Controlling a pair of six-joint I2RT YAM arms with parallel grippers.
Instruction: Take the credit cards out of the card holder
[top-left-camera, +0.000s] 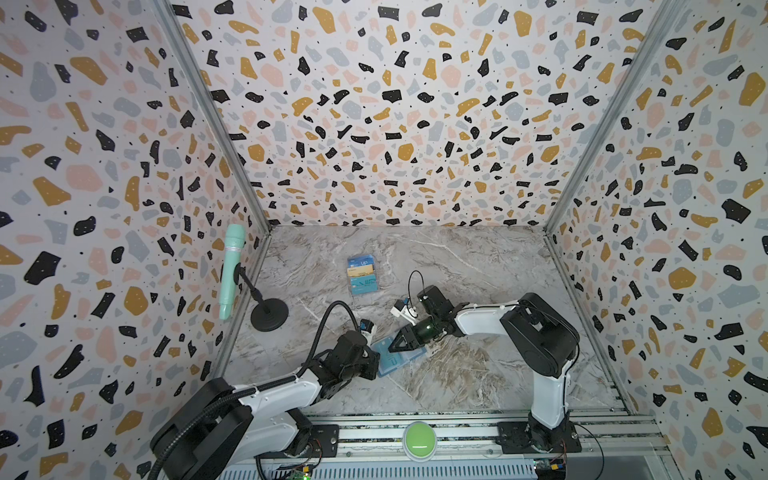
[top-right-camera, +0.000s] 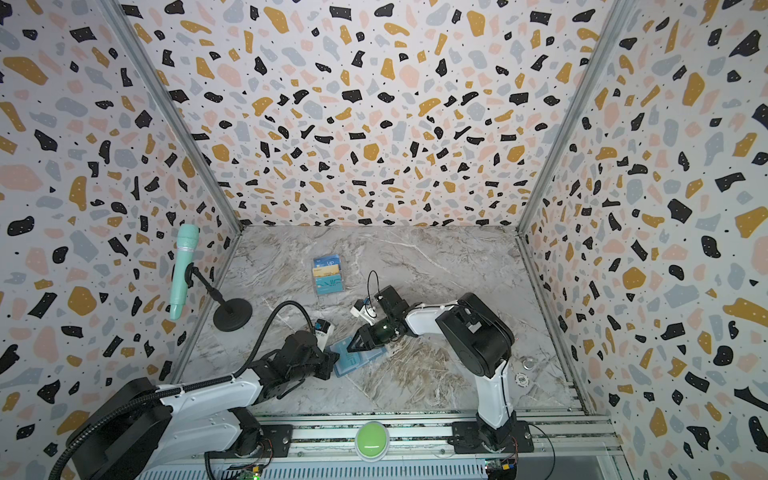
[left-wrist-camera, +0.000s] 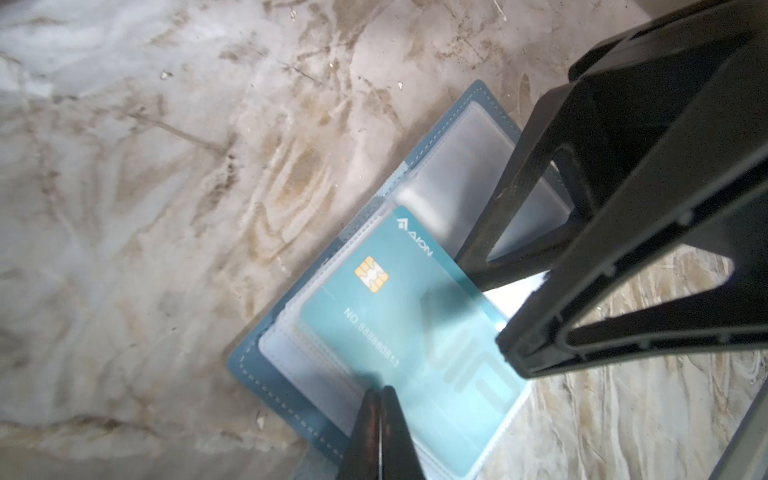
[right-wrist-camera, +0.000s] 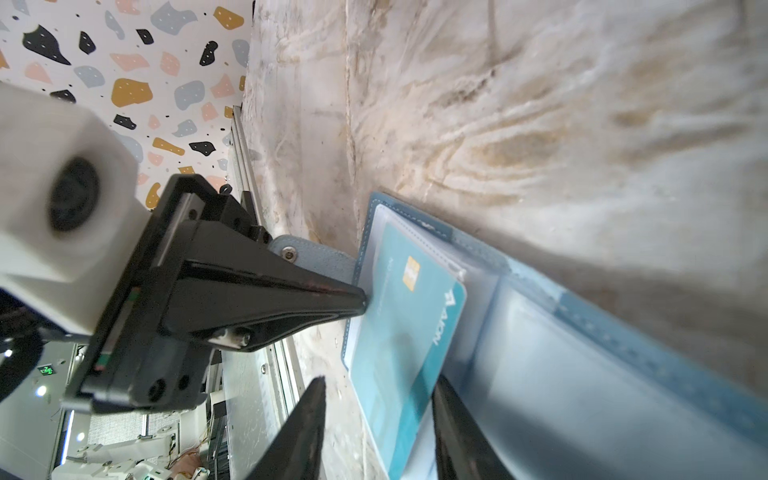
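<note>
Open like a book on the marble bench (top-left-camera: 457, 257), near the front edge and between the two arms: the card holder (top-left-camera: 409, 358), slate-blue cover down, clear pockets up. Flat beside its outer edge, on the left arm's side: the snap tab (right-wrist-camera: 303, 253).

On the page next to that tab: a teal credit card (left-wrist-camera: 399, 328), gold chip and pale "AION" lettering facing up, mostly under clear plastic, one end reaching toward the spine fold.

Down on the outer edge of the same page: the left tool (left-wrist-camera: 380, 392), closed to a single point, tips touching the plastic over the card, just beside the tab. Cannot tell whether anything is pinched between the tips.

Coming in from the opposite side: the right tool (right-wrist-camera: 380, 382), about half spread, one finger over the empty pockets of the far page, the other past the card, the card's end in the gap between. Neither finger plainly pressed on it.

Farther back, well apart from the holder: a clear tiered rack (top-left-camera: 350, 277) with three cards (top-left-camera: 364, 272), blue, gold and teal. By the left wall: a mint-green microphone (top-left-camera: 230, 270) on a black stand. On the front rail: a green button (top-left-camera: 419, 440).
</note>
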